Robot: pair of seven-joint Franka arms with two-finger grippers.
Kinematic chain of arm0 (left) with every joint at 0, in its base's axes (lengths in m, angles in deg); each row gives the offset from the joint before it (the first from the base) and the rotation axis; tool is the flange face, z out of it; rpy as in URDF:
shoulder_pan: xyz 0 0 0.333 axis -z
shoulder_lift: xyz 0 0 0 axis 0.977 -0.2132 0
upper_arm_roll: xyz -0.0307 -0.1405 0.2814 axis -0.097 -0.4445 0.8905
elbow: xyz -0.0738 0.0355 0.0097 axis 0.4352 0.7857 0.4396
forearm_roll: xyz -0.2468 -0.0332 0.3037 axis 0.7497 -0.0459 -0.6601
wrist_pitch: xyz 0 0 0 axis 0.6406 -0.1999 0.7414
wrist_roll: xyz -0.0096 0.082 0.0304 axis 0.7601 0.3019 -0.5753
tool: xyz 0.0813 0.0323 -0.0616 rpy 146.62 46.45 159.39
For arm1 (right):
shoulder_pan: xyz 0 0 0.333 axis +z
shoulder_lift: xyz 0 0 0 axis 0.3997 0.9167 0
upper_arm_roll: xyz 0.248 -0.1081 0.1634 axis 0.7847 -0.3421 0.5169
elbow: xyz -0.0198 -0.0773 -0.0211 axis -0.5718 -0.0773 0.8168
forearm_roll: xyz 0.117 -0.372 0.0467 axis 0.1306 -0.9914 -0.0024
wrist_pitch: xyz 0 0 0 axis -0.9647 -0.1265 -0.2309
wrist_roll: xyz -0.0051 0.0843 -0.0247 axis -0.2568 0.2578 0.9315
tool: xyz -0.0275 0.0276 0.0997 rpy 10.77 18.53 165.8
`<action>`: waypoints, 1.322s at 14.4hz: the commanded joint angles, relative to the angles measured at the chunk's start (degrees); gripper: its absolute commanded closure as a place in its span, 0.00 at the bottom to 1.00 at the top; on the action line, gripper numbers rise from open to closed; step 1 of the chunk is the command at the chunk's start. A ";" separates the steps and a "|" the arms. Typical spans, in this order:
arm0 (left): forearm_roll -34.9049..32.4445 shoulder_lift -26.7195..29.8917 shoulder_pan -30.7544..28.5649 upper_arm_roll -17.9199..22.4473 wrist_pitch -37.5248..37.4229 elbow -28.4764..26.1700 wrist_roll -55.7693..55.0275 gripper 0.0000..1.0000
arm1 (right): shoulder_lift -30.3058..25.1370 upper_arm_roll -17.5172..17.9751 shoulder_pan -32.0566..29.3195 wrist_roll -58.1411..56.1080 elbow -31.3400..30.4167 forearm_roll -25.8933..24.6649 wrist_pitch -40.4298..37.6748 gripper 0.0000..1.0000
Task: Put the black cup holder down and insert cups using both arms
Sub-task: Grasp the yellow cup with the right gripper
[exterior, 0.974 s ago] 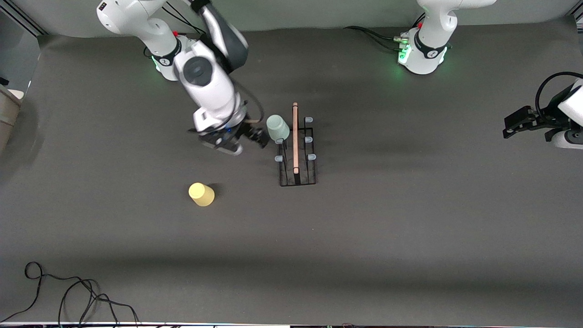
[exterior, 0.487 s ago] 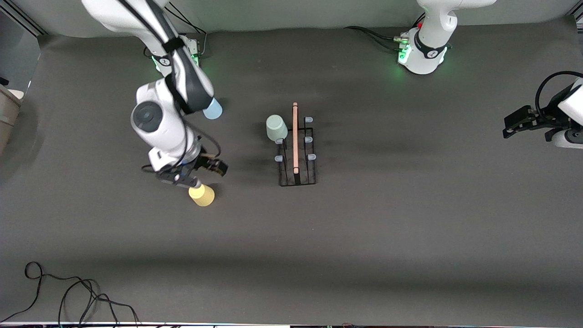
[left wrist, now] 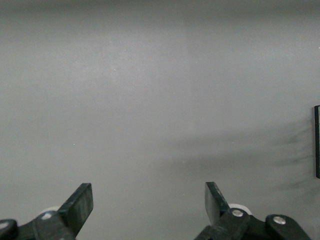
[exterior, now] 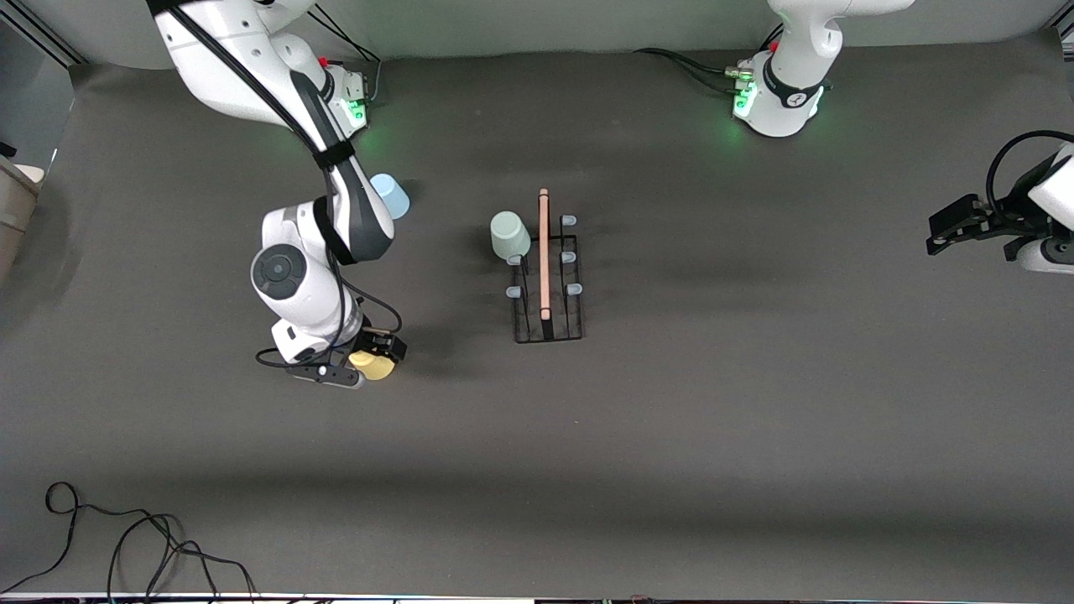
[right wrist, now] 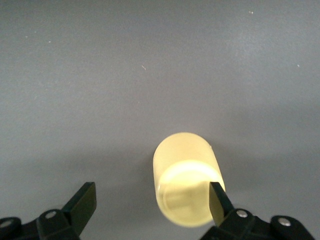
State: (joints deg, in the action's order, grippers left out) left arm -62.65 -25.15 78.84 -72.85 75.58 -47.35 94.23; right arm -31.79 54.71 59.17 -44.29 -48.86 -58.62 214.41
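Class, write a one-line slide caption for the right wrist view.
Right gripper with open jaws hovers over the upside-down yellow plastic cup on the grey table.

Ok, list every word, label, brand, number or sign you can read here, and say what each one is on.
None can be read.
Dark marks on the collar of each arm's base, right arm and left arm: too small to read.
Yellow cup, pale green cup, light blue cup, black cup holder: no print.

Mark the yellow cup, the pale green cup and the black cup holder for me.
yellow cup (right wrist: 187, 180), right wrist view, on its upturned base.
pale green cup (exterior: 508, 234), front view, on its side wall.
black cup holder (exterior: 544, 252), front view, on its wooden rod handle.
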 commanded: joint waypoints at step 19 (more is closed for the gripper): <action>0.47 -0.95 1.66 0.16 1.87 0.07 -2.82 0.00 | -1.06 0.20 -3.44 -7.30 1.46 0.43 -4.76 0.00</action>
State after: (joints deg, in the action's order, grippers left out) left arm -62.58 -26.19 79.67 -73.06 76.95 -47.40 92.70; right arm -31.23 54.45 56.26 -49.95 -47.68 -58.62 211.96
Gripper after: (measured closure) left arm 0.000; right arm 0.000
